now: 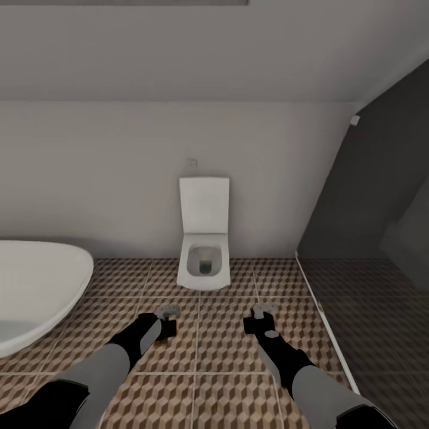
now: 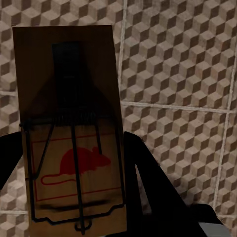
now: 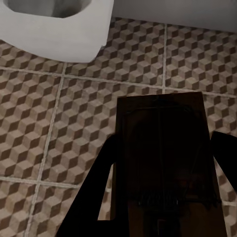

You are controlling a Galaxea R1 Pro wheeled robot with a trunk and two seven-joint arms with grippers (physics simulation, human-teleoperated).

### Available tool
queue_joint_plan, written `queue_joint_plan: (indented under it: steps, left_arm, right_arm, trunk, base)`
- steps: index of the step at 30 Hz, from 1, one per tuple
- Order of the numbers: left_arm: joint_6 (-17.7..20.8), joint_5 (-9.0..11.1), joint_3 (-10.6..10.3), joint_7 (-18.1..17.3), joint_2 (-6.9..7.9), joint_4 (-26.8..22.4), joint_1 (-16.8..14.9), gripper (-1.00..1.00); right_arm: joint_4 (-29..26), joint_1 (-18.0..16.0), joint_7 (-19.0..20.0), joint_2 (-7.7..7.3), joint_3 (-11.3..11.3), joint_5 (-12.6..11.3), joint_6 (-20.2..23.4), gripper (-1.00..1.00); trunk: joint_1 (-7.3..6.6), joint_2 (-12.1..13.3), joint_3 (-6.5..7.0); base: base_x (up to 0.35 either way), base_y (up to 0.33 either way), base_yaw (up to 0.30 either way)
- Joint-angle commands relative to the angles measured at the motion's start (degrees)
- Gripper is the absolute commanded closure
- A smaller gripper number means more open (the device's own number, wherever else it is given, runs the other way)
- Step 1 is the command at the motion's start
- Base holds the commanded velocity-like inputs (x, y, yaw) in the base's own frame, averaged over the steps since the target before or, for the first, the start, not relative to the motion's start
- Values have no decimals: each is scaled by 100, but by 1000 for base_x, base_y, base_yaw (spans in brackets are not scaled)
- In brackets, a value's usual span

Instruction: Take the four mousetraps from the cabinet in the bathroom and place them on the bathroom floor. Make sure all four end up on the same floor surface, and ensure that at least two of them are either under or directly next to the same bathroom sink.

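Note:
Each of my hands carries a mousetrap above the bathroom floor [image 1: 220,351]. My left gripper [image 1: 165,325] is shut on one mousetrap [image 2: 74,138], a tan board with a black spring bar and a red mouse print, clamped between dark fingers [image 2: 148,182]. The right gripper [image 1: 257,322] is shut on another mousetrap [image 3: 165,168], which lies in shadow between its fingers [image 3: 98,197]. Both traps hang over the cube-patterned tiles in front of the toilet. The cabinet and the bathroom sink are out of view.
A white square toilet [image 1: 204,250] stands against the far wall, straight ahead between the two arms. The white oval bathtub [image 1: 30,292] fills the left side. A dark glass shower partition [image 1: 369,238] with a pale floor strip bounds the right.

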Motion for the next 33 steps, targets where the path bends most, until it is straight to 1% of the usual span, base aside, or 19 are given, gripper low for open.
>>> queue_joint_plan:
  steps: [1, 6, 13, 25, 33]
  left_arm:
    - [28, 55, -44, 58, 1, -12, -3, 100]
    - [28, 61, -37, 53, -15, -11, -3, 100]
    - [28, 64, -35, 49, -54, -12, -3, 100]
    - [28, 64, -35, 49, -64, -12, -3, 100]
    - [28, 64, -35, 49, -66, -12, -3, 100]
  right_arm:
    - [2, -6, -39, -3, 45, -49, -9, 100]
    - [2, -6, -39, -3, 41, -49, -9, 100]
    - [2, -6, -39, -3, 43, -49, -9, 100]
    - [23, -6, -37, -3, 46, -49, -9, 100]
    - [27, -6, -38, -3, 49, -49, -9, 100]
  trunk:
    - [6, -10, -19]
    - [6, -10, -66]
    - [6, -10, -132]
    - [6, -10, -245]
    - [182, -331, -464]
  base:
    - [320, 0, 0]
    - [116, 0, 0]
    - [9, 0, 0]
    - [0, 0, 0]
    - [0, 0, 0]
